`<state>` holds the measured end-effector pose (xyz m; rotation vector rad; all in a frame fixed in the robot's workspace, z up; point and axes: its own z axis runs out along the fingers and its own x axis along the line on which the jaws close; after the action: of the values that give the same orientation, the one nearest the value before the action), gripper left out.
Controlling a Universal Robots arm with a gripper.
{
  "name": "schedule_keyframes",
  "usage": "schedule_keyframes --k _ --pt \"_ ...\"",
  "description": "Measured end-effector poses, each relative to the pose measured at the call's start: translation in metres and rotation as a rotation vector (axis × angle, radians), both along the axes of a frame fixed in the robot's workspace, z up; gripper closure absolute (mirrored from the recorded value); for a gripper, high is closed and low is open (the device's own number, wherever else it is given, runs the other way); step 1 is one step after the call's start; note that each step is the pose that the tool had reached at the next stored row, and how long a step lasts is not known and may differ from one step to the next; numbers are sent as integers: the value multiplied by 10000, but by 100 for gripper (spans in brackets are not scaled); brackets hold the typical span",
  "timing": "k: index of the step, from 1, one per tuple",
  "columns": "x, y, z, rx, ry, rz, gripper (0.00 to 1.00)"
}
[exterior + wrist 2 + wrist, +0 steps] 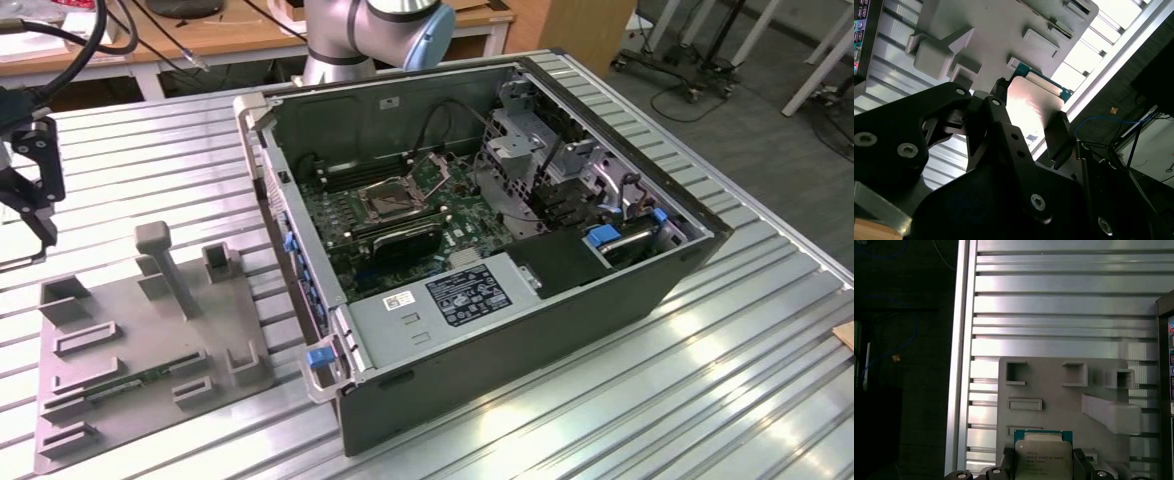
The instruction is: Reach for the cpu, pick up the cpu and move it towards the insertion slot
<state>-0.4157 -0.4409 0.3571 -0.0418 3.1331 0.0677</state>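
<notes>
My hand (1043, 460) grips the cpu (1043, 449) by its edges, lifted over the grey tray (123, 332). The insertion slot (391, 196) lies well off toward the exterior view's right, inside the open case (534, 330).

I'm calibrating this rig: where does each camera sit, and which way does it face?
Exterior view: stands apart, looking down on computer case, tray, arm.
First wrist view: on the wrist, looking past fingers at cpu over tray.
Second wrist view: on the wrist, another angle on fingers, cpu, tray.
Wrist views share these; all three show the tray.
</notes>
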Motion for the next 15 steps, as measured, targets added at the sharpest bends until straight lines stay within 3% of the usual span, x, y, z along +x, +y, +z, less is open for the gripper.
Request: schedule_keyframes --k 15 --pt "16 0 7 0 0 -1 46"
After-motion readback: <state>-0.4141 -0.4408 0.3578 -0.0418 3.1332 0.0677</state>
